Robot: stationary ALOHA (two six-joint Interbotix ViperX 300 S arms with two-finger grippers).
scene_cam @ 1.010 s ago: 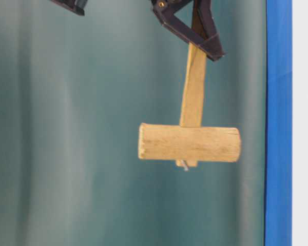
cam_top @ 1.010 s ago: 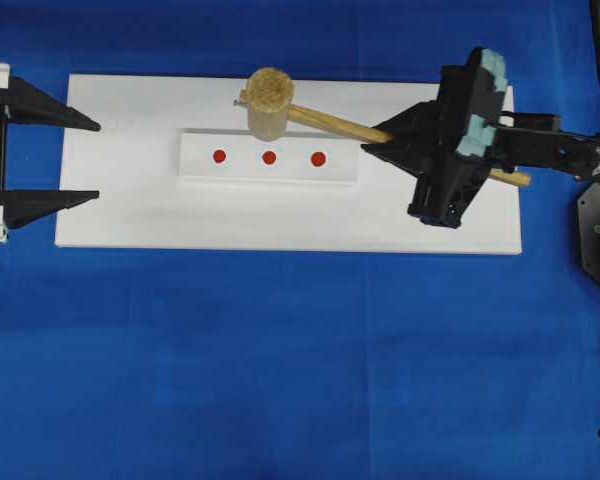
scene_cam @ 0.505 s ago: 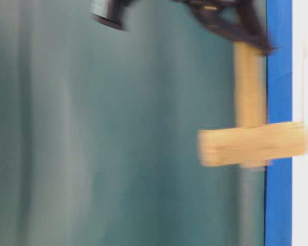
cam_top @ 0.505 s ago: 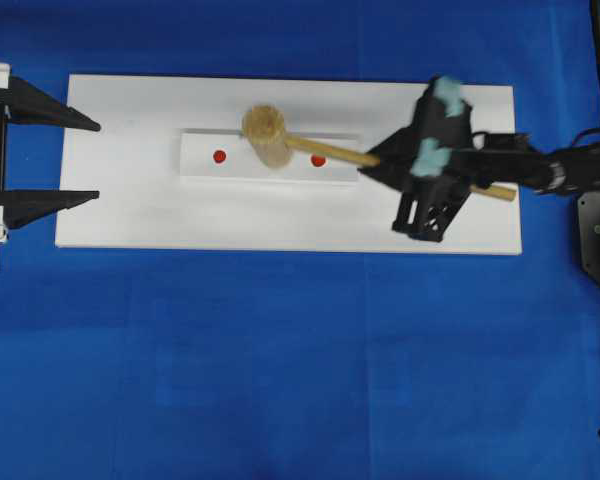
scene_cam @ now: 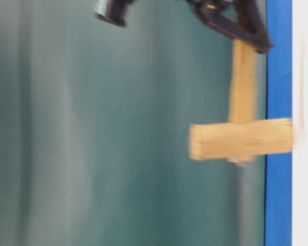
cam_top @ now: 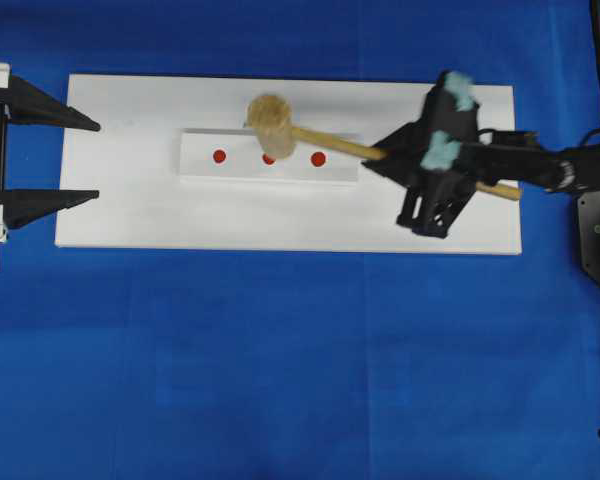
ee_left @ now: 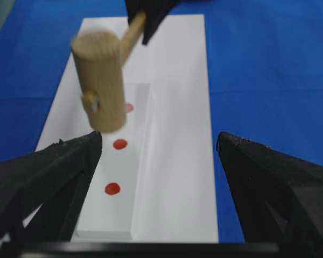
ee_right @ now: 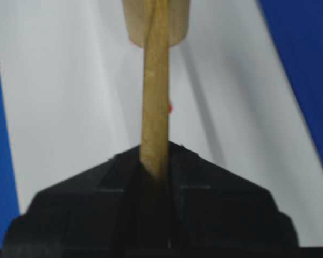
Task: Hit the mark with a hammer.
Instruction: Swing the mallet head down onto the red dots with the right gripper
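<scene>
A: Where is our hammer now?

B: We hold it in our right gripper. The jaws are pinched tight on the flat handle, about halfway along it. The fat round head hangs over the middle red mark on the raised white strip. From above, the head covers part of that mark.

A: How will the hammer feel?

B: We think it is stiff, plain wood and won't bend. The head looks heavy next to the thin handle, so it may want to tip down. The flat handle gives our jaws two good sides to squeeze. A hold nearer the head would be steadier, we guess, but would swing less.

A: And our left gripper?

B: Its jaws stand wide apart, holding nothing, at 9 o'clock on the white board.

A: What can't we see well?

B: The head is blurry. We can't tell if it touches the mark.
</scene>
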